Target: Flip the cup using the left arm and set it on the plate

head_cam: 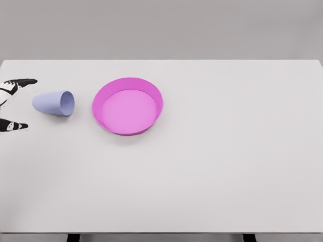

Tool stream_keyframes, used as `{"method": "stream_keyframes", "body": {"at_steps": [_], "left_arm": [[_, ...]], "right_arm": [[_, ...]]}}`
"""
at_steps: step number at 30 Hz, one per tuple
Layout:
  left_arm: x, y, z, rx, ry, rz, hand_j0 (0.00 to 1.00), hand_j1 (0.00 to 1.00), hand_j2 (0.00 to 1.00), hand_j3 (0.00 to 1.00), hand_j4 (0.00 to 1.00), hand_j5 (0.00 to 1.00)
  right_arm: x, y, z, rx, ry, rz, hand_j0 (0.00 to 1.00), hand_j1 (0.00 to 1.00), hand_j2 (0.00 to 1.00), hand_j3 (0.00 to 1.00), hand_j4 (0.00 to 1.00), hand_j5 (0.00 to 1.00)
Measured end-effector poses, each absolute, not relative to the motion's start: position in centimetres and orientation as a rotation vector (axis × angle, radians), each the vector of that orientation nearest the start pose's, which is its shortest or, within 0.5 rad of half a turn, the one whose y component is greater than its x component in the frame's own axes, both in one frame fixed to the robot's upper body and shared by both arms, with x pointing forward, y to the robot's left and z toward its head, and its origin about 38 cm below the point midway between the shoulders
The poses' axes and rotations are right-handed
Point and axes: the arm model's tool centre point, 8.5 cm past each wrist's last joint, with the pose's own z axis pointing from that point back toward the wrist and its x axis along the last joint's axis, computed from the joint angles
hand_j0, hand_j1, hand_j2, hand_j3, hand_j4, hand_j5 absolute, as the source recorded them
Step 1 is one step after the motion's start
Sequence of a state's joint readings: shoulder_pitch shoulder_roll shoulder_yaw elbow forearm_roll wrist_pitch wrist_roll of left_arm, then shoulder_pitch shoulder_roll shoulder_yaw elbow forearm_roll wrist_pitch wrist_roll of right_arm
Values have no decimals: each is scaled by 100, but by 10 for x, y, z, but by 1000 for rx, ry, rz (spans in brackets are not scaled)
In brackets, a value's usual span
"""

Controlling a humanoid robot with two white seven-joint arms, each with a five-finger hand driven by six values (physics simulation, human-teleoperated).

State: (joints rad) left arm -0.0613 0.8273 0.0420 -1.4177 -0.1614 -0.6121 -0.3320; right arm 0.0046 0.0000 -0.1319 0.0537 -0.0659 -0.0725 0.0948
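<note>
Cup (54, 103) lies on its side at left of frame beside plate (127, 106); left hand (12, 103), fingers spread and empty, flanks its base; careless closure risks rolling it away.

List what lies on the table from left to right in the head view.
Left hand, fingers spread at the left edge → pale blue cup lying on its side → pink plate → bare white table.
</note>
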Motion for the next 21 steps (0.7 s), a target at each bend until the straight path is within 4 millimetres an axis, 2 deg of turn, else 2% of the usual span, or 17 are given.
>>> {"method": "stream_keyframes", "body": {"at_steps": [2,5,9,11,14,17,21], "left_arm": [[372,455,210,566,-1635,-1339,100,100,100,100,100,100],[406,456,237,640,-1630,-1386,100,100,100,100,100,100],[411,456,198,585,-1473,-1479,100,100,100,100,100,100],[413,458,195,599,-1426,-1523,100,100,100,100,100,100],[424,453,206,629,-1406,-1585,100,100,100,100,100,100],[425,441,189,580,-1367,-1643,100,100,100,100,100,100],[424,432,178,535,-1363,-1654,100,100,100,100,100,100]], "right_arm": [[-13,-263,-261,2,-32,-196,100,100,100,100,100,100],[-13,-263,-261,2,-32,-196,100,100,100,100,100,100],[-13,-263,-261,2,-32,-196,100,100,100,100,100,100],[-13,-263,-261,2,-32,-196,100,100,100,100,100,100],[-13,-263,-261,1,-32,-196,100,100,100,100,100,100],[-13,-263,-261,2,-32,-196,100,100,100,100,100,100],[-13,-263,-261,2,-32,-196,100,100,100,100,100,100]]}}
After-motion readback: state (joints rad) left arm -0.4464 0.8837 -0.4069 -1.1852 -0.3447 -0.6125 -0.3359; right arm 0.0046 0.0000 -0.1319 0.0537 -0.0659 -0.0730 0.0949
